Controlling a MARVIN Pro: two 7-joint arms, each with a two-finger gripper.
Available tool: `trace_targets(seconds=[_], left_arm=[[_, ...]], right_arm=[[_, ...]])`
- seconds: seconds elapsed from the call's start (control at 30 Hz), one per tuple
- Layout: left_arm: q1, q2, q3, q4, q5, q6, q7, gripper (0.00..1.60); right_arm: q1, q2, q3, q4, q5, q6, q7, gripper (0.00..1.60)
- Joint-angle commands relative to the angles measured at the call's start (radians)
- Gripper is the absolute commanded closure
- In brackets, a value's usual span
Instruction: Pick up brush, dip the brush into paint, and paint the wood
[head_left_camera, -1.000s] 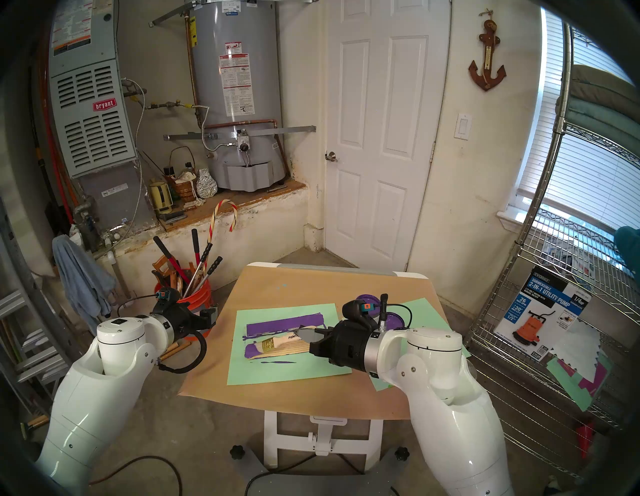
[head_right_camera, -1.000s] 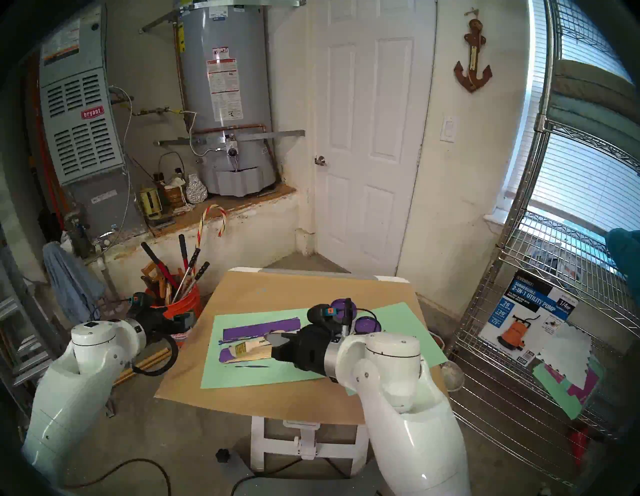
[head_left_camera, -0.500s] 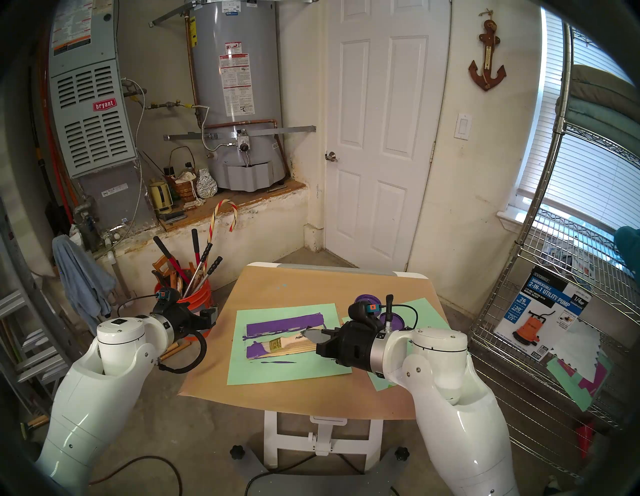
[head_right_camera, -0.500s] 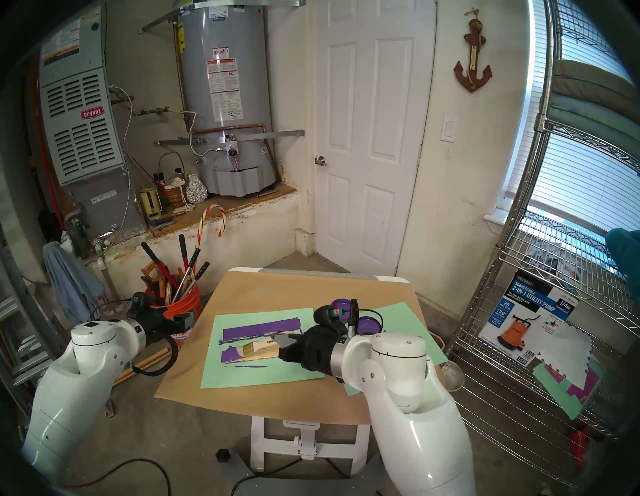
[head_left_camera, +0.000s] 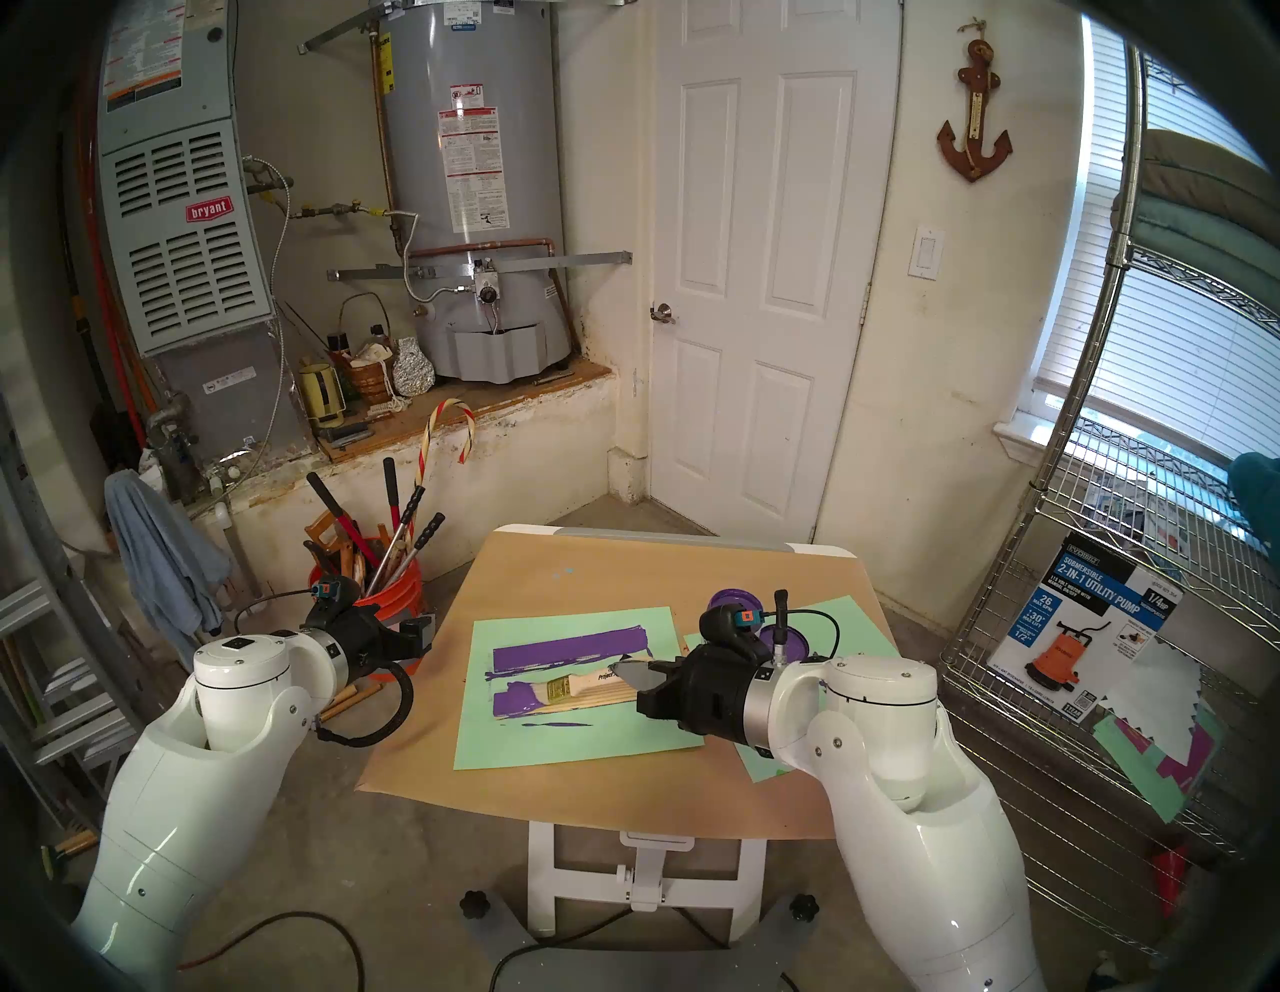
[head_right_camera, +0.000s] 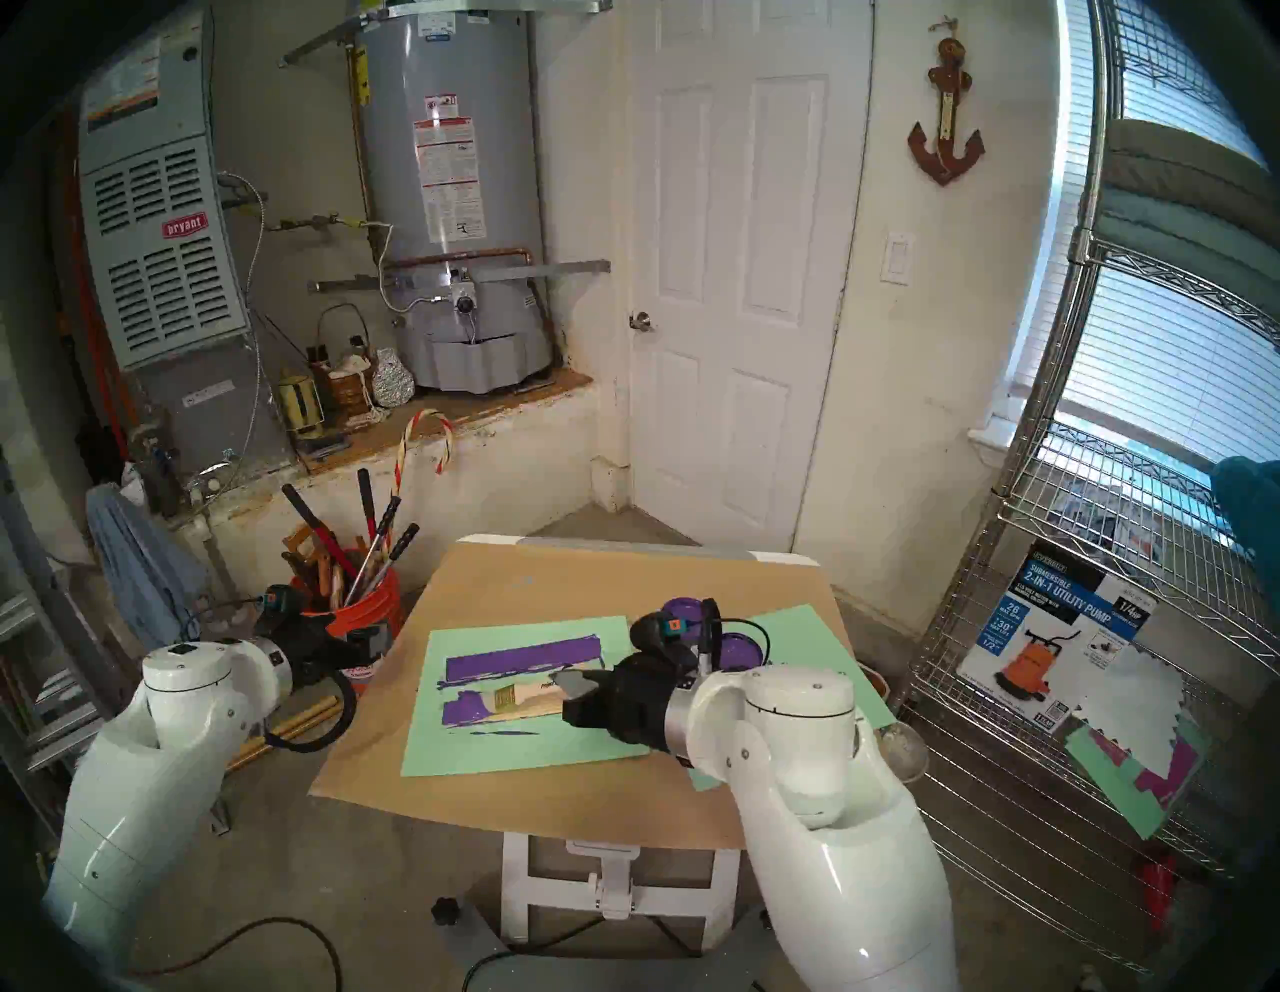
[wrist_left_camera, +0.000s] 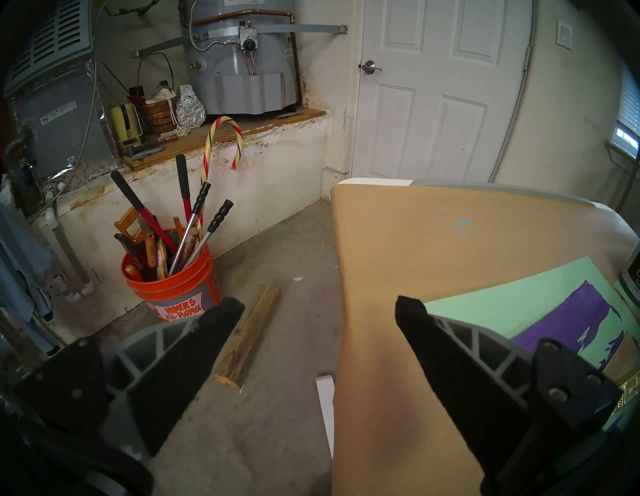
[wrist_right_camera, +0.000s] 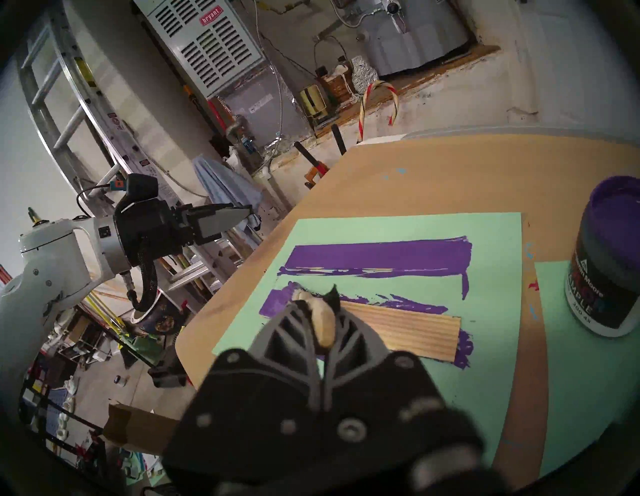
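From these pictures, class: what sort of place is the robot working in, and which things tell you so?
Most likely a home garage or utility room: a water heater and a Bryant furnace stand at the back, and an orange bucket of hand tools sits on the bare concrete floor.

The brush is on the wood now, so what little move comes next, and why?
Probably drag the brush rightward along the wood. The right gripper is shut on the handle, the bristles sit at the purple left end, and the rest of the strip looks bare.
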Motion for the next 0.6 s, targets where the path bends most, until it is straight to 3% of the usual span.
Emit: trace_targets(seconds=[0.0, 0.57], left_arm=[[-0.004, 0.001, -0.009, -0.015, -0.002, -0.002, 0.001, 0.00], [-0.004, 0.001, -0.010, -0.015, -0.002, -0.002, 0.001, 0.00]], right_arm=[[0.002, 0.009, 0.012, -0.025, 0.007, 0.003, 0.010, 1.60], [-0.020, 0.052, 0.040, -0.055, 0.013, 0.010, 0.036, 1.60]])
